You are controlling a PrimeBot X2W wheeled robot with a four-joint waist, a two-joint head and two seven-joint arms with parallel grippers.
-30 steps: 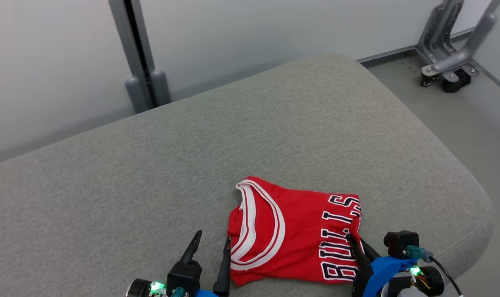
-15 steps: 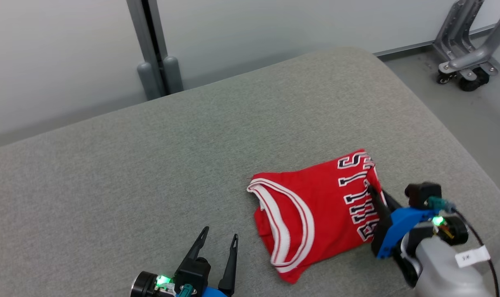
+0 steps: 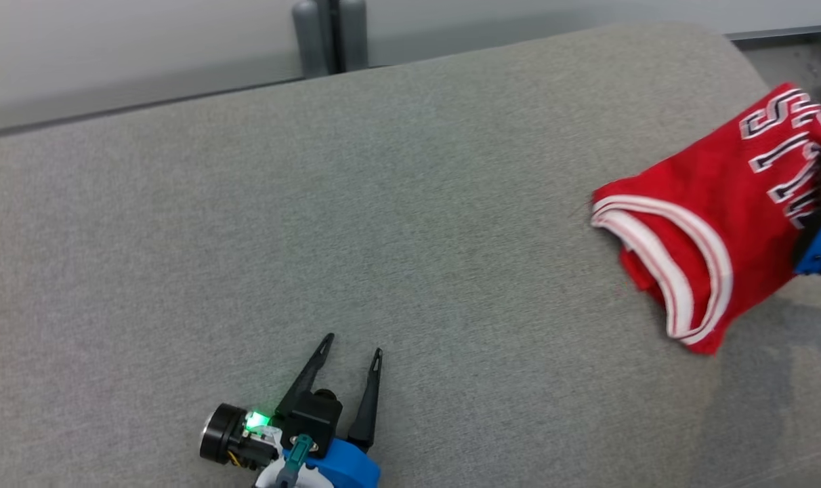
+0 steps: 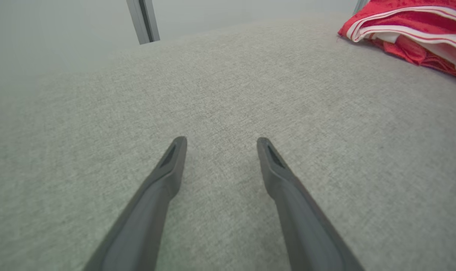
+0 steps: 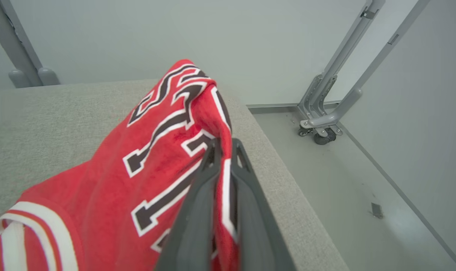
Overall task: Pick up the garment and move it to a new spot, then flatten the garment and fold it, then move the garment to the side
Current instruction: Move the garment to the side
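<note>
Near the right edge of the bench (image 3: 383, 203), you see your right pincer (image 5: 224, 145) clamped on the lettered end of the red garment (image 3: 708, 203), its trimmed end resting there, while your left pincer (image 3: 353, 343) hovers open, well apart.

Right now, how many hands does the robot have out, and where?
2. The left hand is open over the grey cushion, low in the head view. The right hand is at the cushion's right edge, shut on the red jersey.

Red jersey (image 3: 705, 203): blk block letters (image 3: 780, 154) w/ white edge, only "LLS" legible, rest hidden.
</note>
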